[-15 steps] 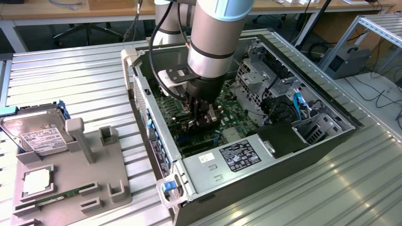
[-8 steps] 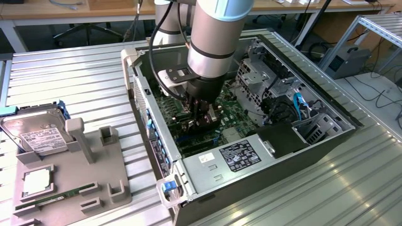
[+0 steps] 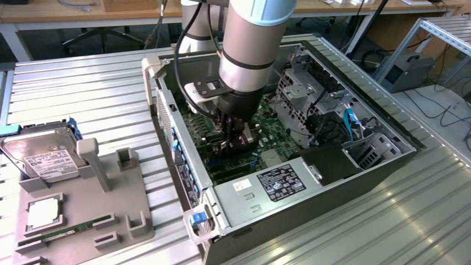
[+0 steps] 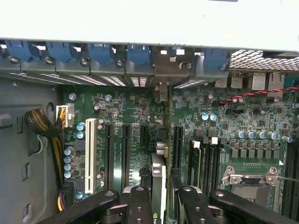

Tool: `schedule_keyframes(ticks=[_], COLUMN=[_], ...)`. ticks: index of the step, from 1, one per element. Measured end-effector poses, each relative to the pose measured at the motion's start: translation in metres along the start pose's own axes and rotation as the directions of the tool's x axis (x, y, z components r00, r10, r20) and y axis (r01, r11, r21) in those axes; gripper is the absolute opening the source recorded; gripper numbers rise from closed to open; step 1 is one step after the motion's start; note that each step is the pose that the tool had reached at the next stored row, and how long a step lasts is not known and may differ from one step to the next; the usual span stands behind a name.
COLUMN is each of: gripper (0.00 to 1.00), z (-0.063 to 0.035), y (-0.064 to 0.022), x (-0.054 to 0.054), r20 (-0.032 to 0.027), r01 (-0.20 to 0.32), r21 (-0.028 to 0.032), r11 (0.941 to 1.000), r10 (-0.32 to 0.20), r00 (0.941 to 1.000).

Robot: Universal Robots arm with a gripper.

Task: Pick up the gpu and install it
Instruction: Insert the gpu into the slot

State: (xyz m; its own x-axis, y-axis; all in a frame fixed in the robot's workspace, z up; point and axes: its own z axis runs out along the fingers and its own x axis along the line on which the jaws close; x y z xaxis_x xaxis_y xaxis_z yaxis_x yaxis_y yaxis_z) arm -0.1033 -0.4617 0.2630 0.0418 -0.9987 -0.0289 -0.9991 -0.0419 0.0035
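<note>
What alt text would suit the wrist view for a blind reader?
The jaws grip the gpu edge-on over a green motherboard inside an open computer case. Its silver bracket sits at the rear slots, beside blue clips.

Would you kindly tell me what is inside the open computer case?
Inside the computer case: a green motherboard, a labelled power supply, and the gripper clamped on the gpu, held edge-on at the expansion slots. The slot directly beneath the gpu is covered by the card.

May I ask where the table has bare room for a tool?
The table is bare at the exterior view's upper left, beyond the grey fixture, and at its lower right, beside the case. Inside the case is crowded.
</note>
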Motion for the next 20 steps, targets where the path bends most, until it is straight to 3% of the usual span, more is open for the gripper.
schedule_keyframes(ticks=[5, 6, 20], gripper=[0.27, 0.27, 0.27], z=[0.0033, 0.0048, 0.0058], y=[0.0053, 0.0066, 0.0145], x=[0.000, 0.000, -0.003], r20=[0.0001, -0.0004, -0.0019], r01=[0.000, 0.000, 0.000], r21=[0.0002, 0.0075, 0.0172], r11=[1.0000, 1.0000, 0.9999], r10=[0.000, 0.000, 0.000], r00=[1.0000, 1.0000, 1.0000])
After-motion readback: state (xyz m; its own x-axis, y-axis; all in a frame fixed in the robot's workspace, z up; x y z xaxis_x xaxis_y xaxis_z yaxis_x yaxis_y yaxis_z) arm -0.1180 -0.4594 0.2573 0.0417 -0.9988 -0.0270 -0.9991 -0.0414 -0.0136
